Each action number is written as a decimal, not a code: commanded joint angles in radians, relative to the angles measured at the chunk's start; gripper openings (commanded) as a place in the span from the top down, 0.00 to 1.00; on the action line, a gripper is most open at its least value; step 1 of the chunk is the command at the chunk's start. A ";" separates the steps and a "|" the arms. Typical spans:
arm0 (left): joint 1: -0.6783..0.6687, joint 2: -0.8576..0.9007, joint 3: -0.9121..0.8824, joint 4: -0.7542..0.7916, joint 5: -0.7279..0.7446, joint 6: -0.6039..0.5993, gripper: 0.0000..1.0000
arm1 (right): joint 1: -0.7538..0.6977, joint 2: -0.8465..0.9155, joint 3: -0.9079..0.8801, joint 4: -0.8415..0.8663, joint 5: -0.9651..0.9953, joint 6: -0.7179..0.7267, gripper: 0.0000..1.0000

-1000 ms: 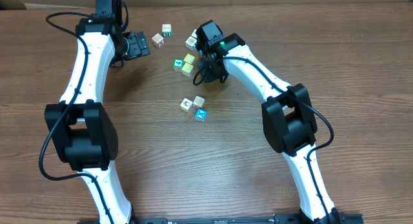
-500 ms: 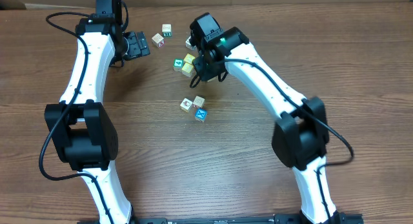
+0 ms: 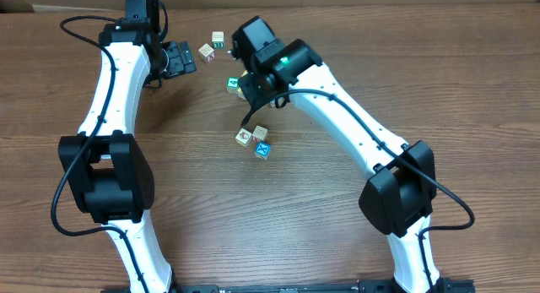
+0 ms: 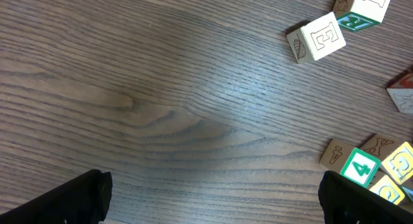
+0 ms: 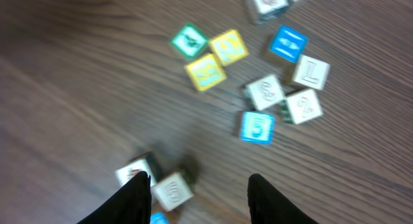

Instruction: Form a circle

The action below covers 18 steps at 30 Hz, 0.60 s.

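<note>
circle (image 3: 256,138): 3 tiny cubes, tight clump, white & cyan faces

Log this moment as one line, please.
left gripper: open, empty | right gripper: open, empty | circle of small white and blue printed cubes: three clustered, no ring yet
</note>
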 commanded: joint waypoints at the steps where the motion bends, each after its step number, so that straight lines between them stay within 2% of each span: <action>1: 0.002 0.003 0.019 0.001 0.007 -0.009 0.00 | -0.054 -0.013 -0.046 0.028 0.007 0.002 0.44; 3: 0.002 0.003 0.019 0.001 0.007 -0.009 0.00 | -0.074 -0.013 -0.061 0.047 -0.048 0.001 0.02; 9: 0.002 0.003 0.019 0.001 0.007 -0.009 0.00 | -0.122 -0.013 -0.079 0.084 -0.115 0.002 0.00; 10: 0.002 0.003 0.019 0.001 0.007 -0.009 0.00 | -0.128 -0.013 -0.079 0.086 -0.115 0.002 0.02; 14: 0.002 0.003 0.019 0.001 0.007 -0.009 0.00 | -0.135 -0.011 -0.079 0.095 -0.114 0.005 0.39; 15: 0.002 0.003 0.019 0.001 0.007 -0.009 0.00 | -0.134 -0.011 -0.079 0.099 -0.114 0.005 0.43; 18: 0.002 0.003 0.019 0.001 0.007 -0.009 0.00 | -0.123 -0.005 -0.079 0.115 -0.106 0.005 0.44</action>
